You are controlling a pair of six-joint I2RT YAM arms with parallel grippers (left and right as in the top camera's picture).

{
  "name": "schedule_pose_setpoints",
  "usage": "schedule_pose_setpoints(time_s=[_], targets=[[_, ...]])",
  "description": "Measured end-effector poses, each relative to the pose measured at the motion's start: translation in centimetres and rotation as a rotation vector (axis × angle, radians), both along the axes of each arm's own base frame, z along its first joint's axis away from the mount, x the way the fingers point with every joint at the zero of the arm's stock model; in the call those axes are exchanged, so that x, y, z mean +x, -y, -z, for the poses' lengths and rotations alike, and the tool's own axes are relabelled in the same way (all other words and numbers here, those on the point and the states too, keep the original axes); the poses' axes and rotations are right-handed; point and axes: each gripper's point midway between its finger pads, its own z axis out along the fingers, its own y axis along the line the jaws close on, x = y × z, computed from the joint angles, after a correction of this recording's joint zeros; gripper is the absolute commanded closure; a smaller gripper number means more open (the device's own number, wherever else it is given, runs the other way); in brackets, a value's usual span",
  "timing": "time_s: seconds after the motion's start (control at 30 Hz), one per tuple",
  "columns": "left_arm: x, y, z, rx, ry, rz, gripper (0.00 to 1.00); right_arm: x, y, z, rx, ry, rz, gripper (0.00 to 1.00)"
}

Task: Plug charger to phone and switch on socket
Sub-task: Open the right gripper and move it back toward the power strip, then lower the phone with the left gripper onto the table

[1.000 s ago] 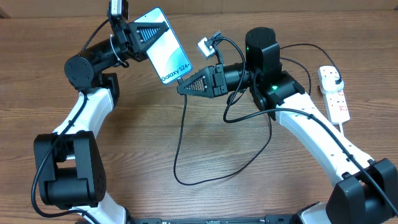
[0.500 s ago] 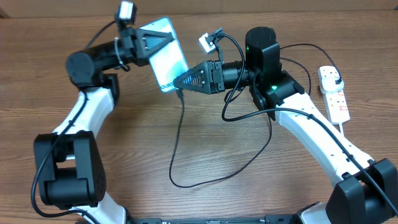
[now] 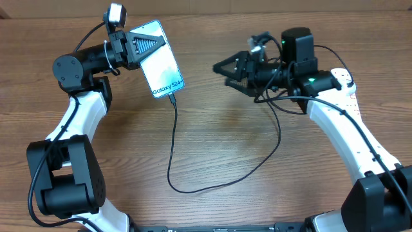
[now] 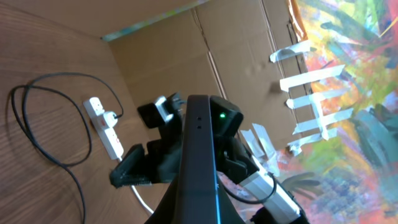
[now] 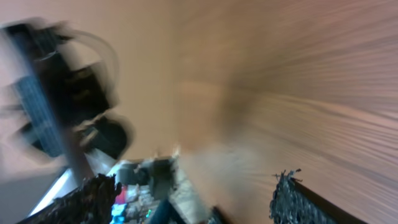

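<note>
While reading the scene from the phone (image 3: 162, 69) outward, find it lifted off the counter (image 3: 225, 161) at the rear left, tilted, with lit screen facing up, clamped at its upper end in the clenched jaws of the left gripper (image 3: 149, 46). Note the charger (image 3: 172, 148) meeting the phone's lower edge, apparently seated there, then dropping to the counter, looping near the front and running back beneath the right arm (image 3: 335, 122). Find the right gripper (image 3: 221, 73) well apart from the phone, jaws released and empty, with nothing usable from its blurred wrist view. Spot the socket (image 4: 107, 130) in the left wrist view, lying at the far right of the counter, with the charger's other end seemingly plugged into it; cannot read the switch position. Judge the plugging done and the switch left to press. Beware two things: snagging the slack loop while swinging the right arm toward the socket, likely tugging the tip out; and twisting or lowering the phone against the charger's pull, likely bending that tip.
</note>
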Motion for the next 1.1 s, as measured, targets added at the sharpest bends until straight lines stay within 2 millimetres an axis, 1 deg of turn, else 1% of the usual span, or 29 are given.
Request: schedule_pose_setpoints(time_s=[0.13, 0.17, 0.23, 0.33, 0.4, 0.57, 0.7, 0.9, 1.0, 1.1], targets=[[-0.2, 0.3, 0.3, 0.016, 0.017, 0.016, 0.96, 0.1, 3.4, 4.5, -0.221, -0.103, 0.137, 0.18], [-0.2, 0.5, 0.5, 0.021, 0.015, 0.024, 0.96, 0.1, 3.9, 5.0, -0.256, -0.109, 0.158, 0.18], [-0.3, 1.1, 1.1, 0.03, -0.015, 0.049, 0.96, -0.1, 5.8, 6.9, -0.38, -0.148, 0.222, 0.18], [-0.3, 2.0, 2.2, 0.041, -0.059, 0.083, 0.95, -0.1, 8.0, 8.4, -0.51, -0.164, 0.29, 0.18], [-0.3, 3.2, 3.6, 0.049, -0.118, 0.123, 0.95, 0.0, 9.3, 9.0, -0.582, -0.162, 0.331, 0.18], [-0.5, 5.6, 7.2, 0.061, -0.253, 0.164, 0.96, 0.2, 11.6, 9.8, -0.702, -0.159, 0.397, 0.18], [-0.8, 7.1, 10.6, 0.107, -0.327, 0.134, 0.96, 0.3, 12.4, 9.9, -0.746, -0.151, 0.425, 0.18], [-1.6, 8.2, 15.7, 0.276, -0.329, 0.056, 0.96, 0.5, 13.0, 10.0, -0.771, -0.144, 0.443, 0.18], [-2.3, 8.5, 18.6, 0.41, -0.324, 0.022, 0.96, 0.5, 13.0, 10.0, -0.775, -0.143, 0.446, 0.18], [-2.8, 9.0, 20.2, 0.508, -0.291, 0.015, 0.96, 0.5, 13.1, 10.0, -0.777, -0.143, 0.448, 0.18]])
